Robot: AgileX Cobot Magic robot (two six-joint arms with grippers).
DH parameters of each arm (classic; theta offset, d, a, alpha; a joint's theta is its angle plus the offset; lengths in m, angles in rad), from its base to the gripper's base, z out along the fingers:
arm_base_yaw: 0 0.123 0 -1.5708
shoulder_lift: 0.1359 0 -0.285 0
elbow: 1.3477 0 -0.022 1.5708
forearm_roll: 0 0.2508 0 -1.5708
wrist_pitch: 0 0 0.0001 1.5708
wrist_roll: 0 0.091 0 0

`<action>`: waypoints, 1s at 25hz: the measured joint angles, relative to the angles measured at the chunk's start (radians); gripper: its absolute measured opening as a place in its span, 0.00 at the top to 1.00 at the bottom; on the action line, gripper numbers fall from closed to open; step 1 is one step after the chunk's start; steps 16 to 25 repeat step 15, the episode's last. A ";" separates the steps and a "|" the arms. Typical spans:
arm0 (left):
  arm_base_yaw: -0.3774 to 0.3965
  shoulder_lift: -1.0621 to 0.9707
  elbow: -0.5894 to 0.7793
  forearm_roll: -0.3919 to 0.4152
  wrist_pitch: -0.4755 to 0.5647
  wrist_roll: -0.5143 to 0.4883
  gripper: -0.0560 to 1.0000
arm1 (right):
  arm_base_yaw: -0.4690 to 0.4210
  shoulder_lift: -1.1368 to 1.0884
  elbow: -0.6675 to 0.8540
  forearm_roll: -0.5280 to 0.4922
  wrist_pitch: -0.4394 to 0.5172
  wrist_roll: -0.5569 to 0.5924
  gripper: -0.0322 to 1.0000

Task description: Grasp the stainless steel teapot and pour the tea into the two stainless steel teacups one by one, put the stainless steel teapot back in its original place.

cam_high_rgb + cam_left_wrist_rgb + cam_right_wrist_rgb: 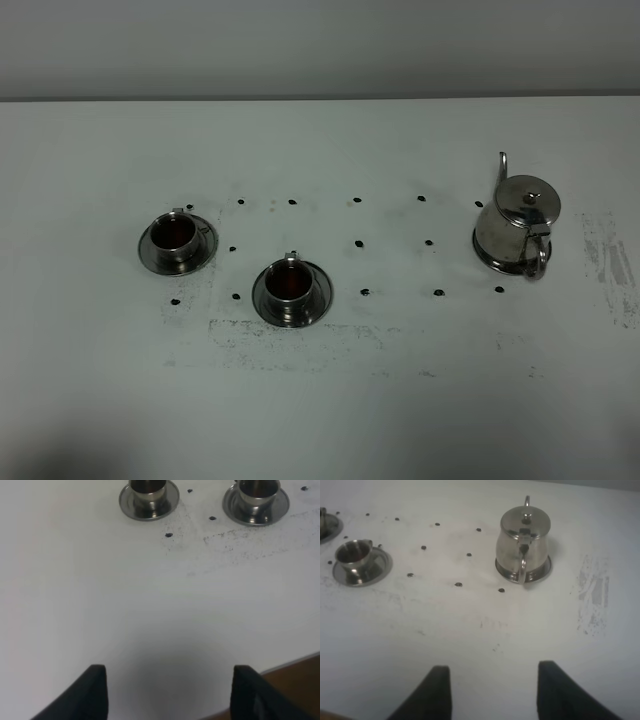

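My two grippers hung back over the near part of the white table, neither one touching a thing. My left gripper stood with its black fingers spread wide and nothing between them, only bare tabletop below. My right gripper was parted just the same, its dark fingers well apart and empty.

Ahead of my right gripper, the stainless steel teapot stood upright on its flared base at the right side of the table, lid down, loop handle turned toward me and the thin spout pointing away. It was well apart from both grippers.

Over on the left, the two stainless steel teacups sat each on its own round saucer. The far-left teacup held reddish-brown tea, and so did the middle teacup, which stood nearer to me and a little closer to the teapot. Both cups were upright.

Small dark dots ran in rows across the table between cups and pot, and grey scuff marks streaked the surface to the right of the teapot.
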 joint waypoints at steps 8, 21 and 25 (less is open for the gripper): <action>0.000 0.000 0.000 0.000 0.000 0.000 0.45 | 0.000 0.000 0.000 0.000 0.000 0.000 0.60; 0.000 0.000 0.000 0.000 0.000 0.000 0.45 | 0.000 0.000 0.000 0.000 0.000 0.000 0.60; 0.000 0.000 0.000 0.000 0.000 0.000 0.45 | 0.000 0.000 0.000 0.000 0.000 0.000 0.60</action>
